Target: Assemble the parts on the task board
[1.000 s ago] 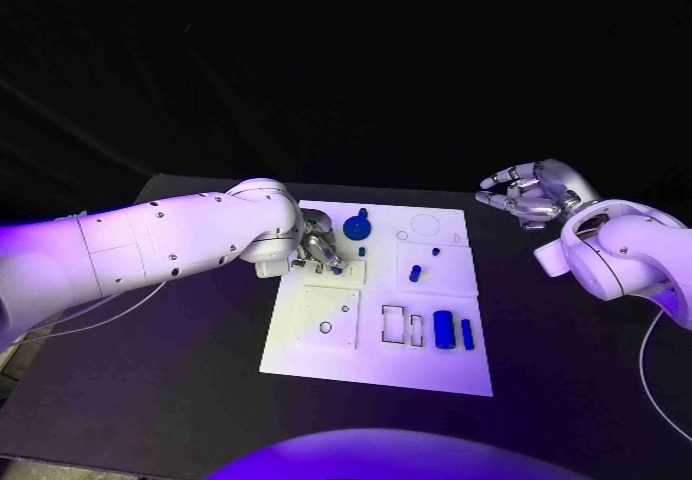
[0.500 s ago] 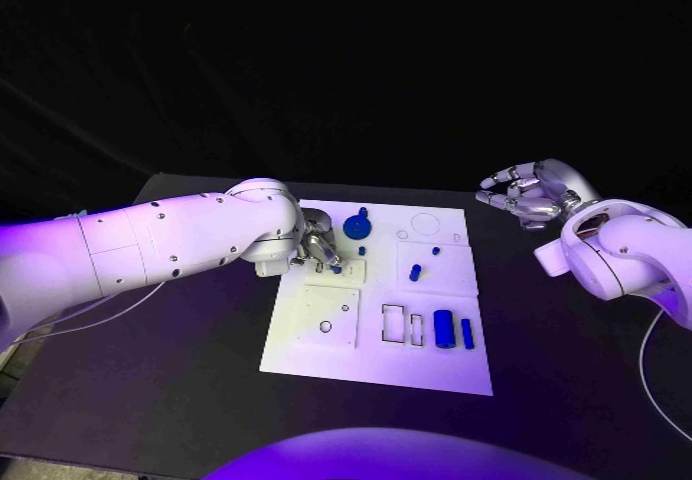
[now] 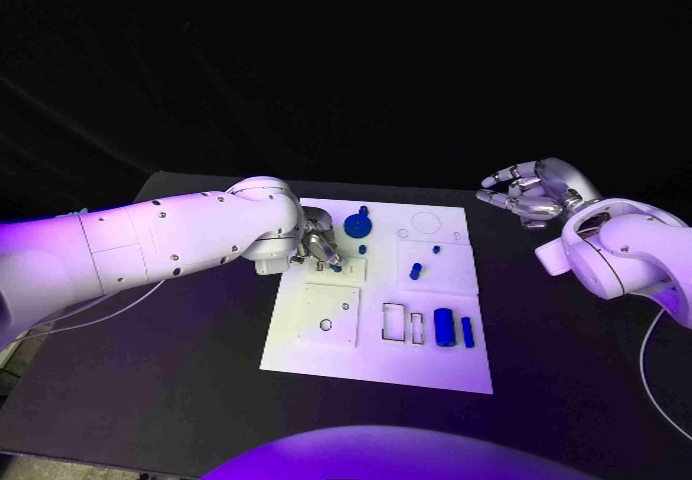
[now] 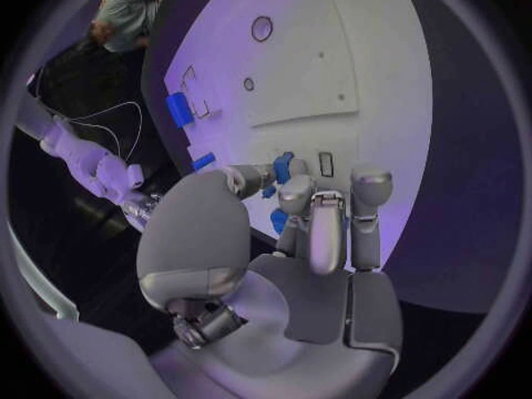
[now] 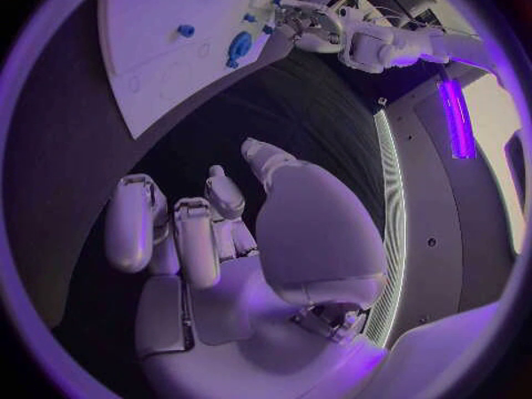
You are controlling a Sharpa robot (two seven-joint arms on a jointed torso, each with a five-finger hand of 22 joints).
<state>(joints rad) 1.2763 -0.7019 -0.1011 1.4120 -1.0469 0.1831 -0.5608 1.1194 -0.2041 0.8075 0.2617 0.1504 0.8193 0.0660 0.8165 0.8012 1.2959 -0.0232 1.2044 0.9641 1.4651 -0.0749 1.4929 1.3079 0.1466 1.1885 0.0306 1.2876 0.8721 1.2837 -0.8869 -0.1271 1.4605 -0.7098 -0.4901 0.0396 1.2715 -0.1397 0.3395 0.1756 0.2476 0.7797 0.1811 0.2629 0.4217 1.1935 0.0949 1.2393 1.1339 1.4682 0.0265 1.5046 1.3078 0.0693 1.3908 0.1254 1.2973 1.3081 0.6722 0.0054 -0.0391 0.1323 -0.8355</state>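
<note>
Working at the far-left corner of the task board [image 3: 378, 345], the left hand [image 3: 319, 250] pinches a small blue part [image 4: 284, 163] between thumb and fingers, low over the board on the bench [image 3: 173, 400]. The step in hand appears to be seating this part in a recess there; which recess cannot be told. Doing it well likely calls for keeping the part upright, lining it up before pressing, and lowering slowly so it does not jam or nudge the blue round part [image 3: 358, 228] just beside. The right hand [image 3: 528, 195] hovers off the board's far-right corner, fingers curled, grasping nothing.
</note>
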